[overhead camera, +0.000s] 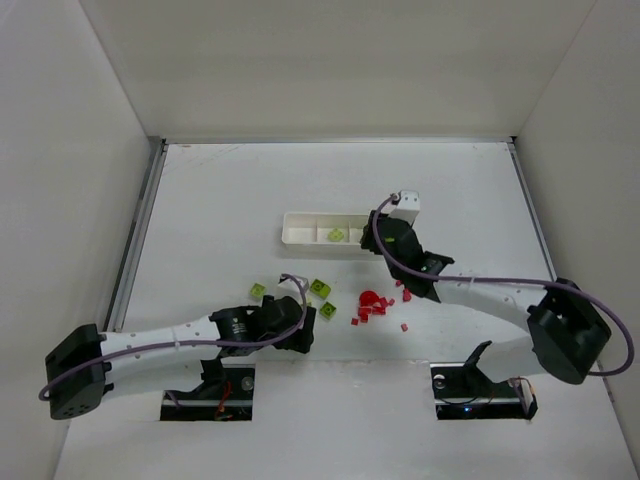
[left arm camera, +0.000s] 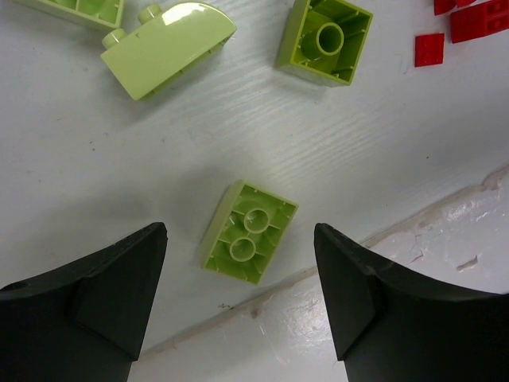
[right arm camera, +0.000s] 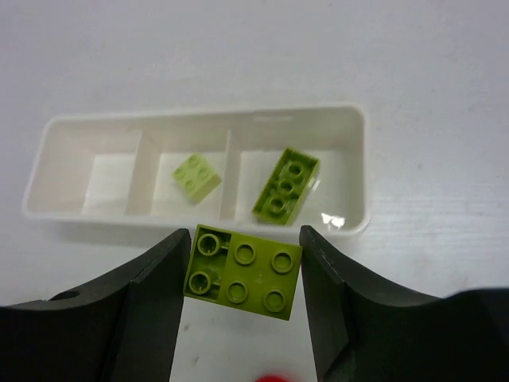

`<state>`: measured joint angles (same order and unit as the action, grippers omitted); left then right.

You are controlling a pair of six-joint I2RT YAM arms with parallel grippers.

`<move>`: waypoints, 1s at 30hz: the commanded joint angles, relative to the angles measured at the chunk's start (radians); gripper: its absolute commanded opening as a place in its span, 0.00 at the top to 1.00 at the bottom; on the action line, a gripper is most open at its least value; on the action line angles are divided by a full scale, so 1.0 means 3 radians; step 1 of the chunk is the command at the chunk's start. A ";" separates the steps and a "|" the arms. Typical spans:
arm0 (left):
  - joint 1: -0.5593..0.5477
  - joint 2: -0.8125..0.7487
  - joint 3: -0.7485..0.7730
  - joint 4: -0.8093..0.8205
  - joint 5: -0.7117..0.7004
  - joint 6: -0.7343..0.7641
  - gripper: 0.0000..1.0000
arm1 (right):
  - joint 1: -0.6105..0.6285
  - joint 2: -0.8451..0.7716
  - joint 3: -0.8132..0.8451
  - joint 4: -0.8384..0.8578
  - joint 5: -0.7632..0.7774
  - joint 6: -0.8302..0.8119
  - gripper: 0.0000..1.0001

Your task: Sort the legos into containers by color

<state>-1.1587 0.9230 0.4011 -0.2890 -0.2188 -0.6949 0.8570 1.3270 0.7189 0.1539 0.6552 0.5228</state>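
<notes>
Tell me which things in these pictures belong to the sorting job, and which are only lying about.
Job: tray; green brick held by the right gripper; two green bricks in the tray; loose green bricks; red bricks.
Not the job (fixtures only): table; arm bases.

My top camera sits high above and behind both arms (overhead camera: 170,335) and looks down on the whole white desk (overhead camera: 230,190) from far away. My left wrist camera looks down past the left end effector (left arm camera: 240,235), very close to the desk. My right wrist camera looks down past the right end effector (right arm camera: 246,239) at the long white plastic tray (right arm camera: 107,179), also close. Top and right views share that tray. Top and left views share the lime-green plastic bricks (left arm camera: 248,232).
</notes>
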 commanded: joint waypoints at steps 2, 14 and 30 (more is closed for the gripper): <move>-0.0046 0.0042 0.0140 -0.0161 -0.0099 -0.0005 0.28 | -0.0506 0.0448 0.0390 0.0295 -0.0368 -0.0311 0.55; -0.0139 0.0252 0.0217 -0.0254 -0.0268 -0.0010 0.32 | -0.0574 0.0634 0.0539 0.0371 -0.0394 -0.0454 0.19; -0.0226 0.0401 0.0355 -0.0040 -0.0278 0.0056 0.77 | -0.0002 -0.0358 -0.0366 0.0265 -0.0445 -0.0244 0.34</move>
<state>-1.2255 1.0645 0.4553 -0.3370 -0.2855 -0.6838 0.8127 1.2781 0.6456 0.2165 0.5369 0.4267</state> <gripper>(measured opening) 0.308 0.742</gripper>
